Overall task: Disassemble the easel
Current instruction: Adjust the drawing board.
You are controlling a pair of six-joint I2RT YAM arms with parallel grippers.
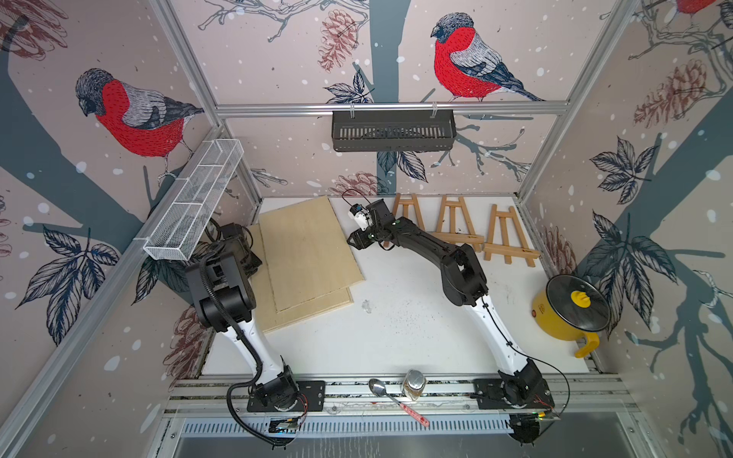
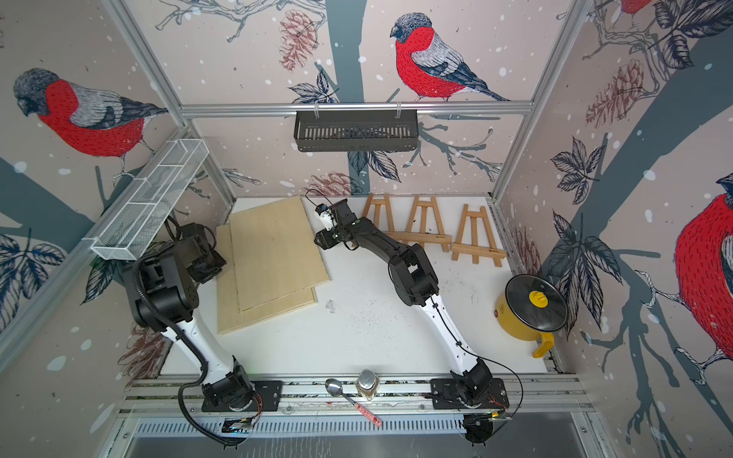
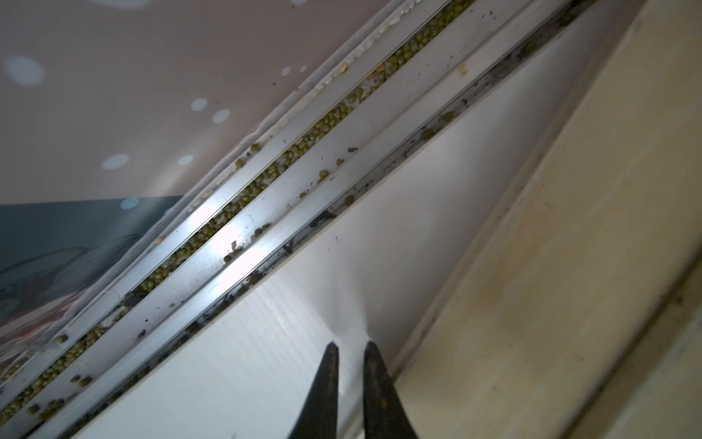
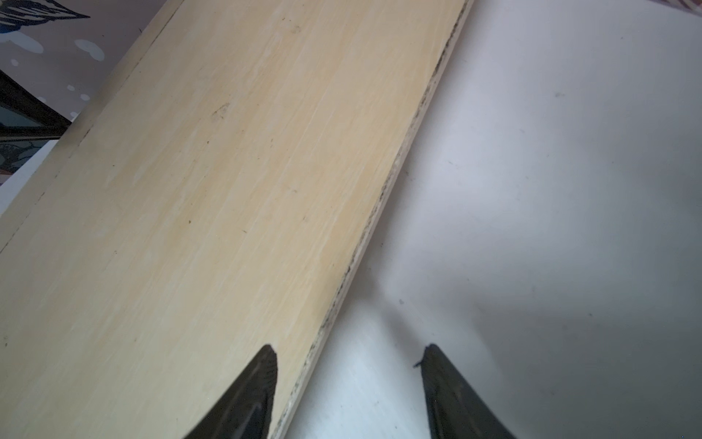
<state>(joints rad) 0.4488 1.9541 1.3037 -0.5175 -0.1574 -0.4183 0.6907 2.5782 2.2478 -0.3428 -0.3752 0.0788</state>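
Observation:
Three small wooden easels (image 1: 408, 216) (image 1: 456, 224) (image 1: 509, 240) stand in a row at the table's back right, with no board on them. Two pale plywood boards lie flat at the back left, the upper one (image 1: 309, 246) skewed across the lower one (image 1: 313, 311). My right gripper (image 4: 349, 347) is open at the upper board's (image 4: 228, 190) right edge, one finger over the wood and one over the white table. My left gripper (image 3: 351, 344) is low beside a board's (image 3: 569, 266) left edge, almost shut with only a slit and nothing between its fingers. In both top views its fingers are hidden under the arm.
A yellow pot with a glass lid (image 1: 571, 305) sits at the right edge. A spoon (image 1: 380, 390) and a jar (image 1: 414, 384) lie on the front rail. A white wire basket (image 1: 194, 198) hangs over the left arm. The left aluminium rail (image 3: 266, 213) holds green beans.

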